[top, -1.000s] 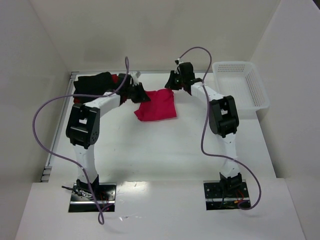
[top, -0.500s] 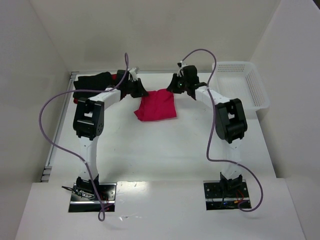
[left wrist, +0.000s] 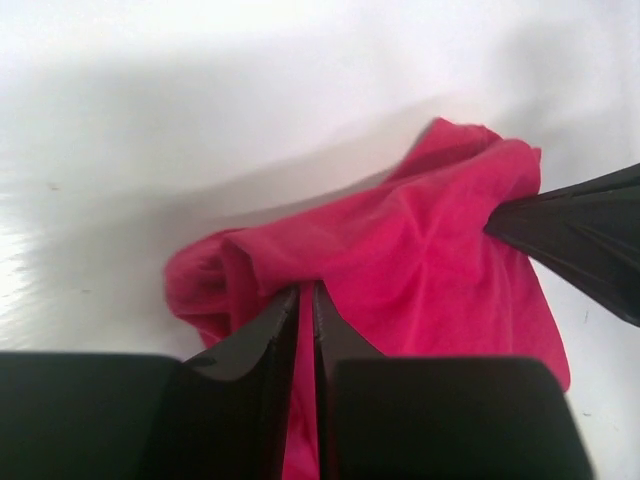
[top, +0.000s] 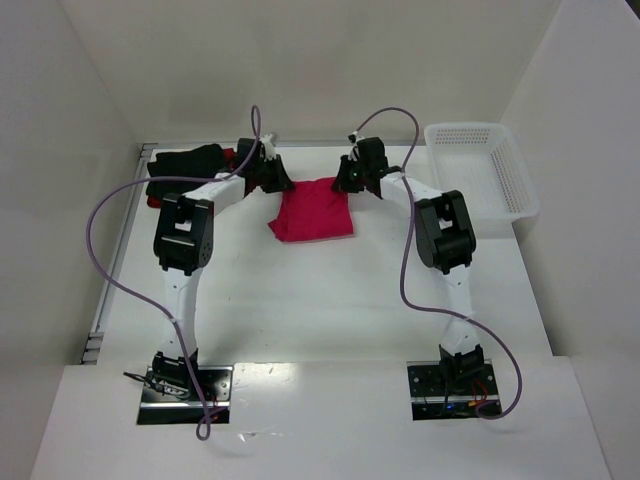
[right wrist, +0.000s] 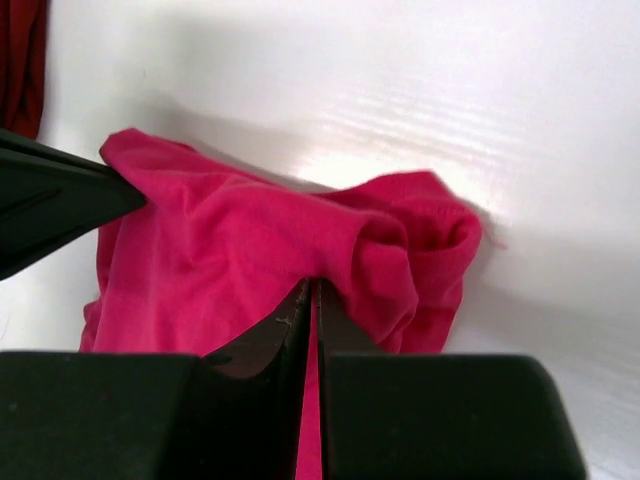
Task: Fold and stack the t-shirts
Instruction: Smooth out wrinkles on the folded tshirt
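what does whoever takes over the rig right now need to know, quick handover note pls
Left gripper: shut on the crimson-pink shirt, at its far left corner.
Right gripper: shut on the same shirt, at its far right corner.
Black shirt lies at the far left corner of the table, with the darker red shirt showing beside it. How neatly either is folded is hard to tell.
White basket sits at the far right.
Done: the pink shirt is down to a compact, rumpled rectangle.
Left: probably finish this fold, then stack all three.
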Motion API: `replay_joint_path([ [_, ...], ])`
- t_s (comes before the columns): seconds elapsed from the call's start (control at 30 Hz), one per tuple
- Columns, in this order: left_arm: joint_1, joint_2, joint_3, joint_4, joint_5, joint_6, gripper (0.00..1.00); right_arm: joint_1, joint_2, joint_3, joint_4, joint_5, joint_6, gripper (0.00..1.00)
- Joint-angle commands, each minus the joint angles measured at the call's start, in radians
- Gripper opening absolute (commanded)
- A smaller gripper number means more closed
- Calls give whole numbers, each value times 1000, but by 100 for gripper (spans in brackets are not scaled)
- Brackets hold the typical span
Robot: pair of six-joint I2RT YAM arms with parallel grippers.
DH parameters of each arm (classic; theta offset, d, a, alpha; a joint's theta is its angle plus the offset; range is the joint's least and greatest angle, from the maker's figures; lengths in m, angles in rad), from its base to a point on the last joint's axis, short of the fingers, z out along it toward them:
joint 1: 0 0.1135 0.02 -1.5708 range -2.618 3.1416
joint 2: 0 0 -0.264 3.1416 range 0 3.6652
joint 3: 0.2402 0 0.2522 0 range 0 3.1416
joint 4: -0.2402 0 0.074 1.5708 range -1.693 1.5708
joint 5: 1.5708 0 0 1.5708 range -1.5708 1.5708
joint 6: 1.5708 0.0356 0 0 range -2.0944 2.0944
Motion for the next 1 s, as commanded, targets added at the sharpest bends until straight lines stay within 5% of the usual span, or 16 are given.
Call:
replay_joint_path([
  [0.0,42,10,36,25,-33,6,19,7,35,67,-10,39,-29,10],
  [0.23,71,53,106,-7,-23,15,19,-3,14,55,0,127,-29,10],
  [0.63,48,-161,-20,8,64,42,23,-12,-116,109,8,142,19,15],
  [0.97,-75,-142,-41,62,226,93,31,-12,-459,-386,44,174,63,8],
])
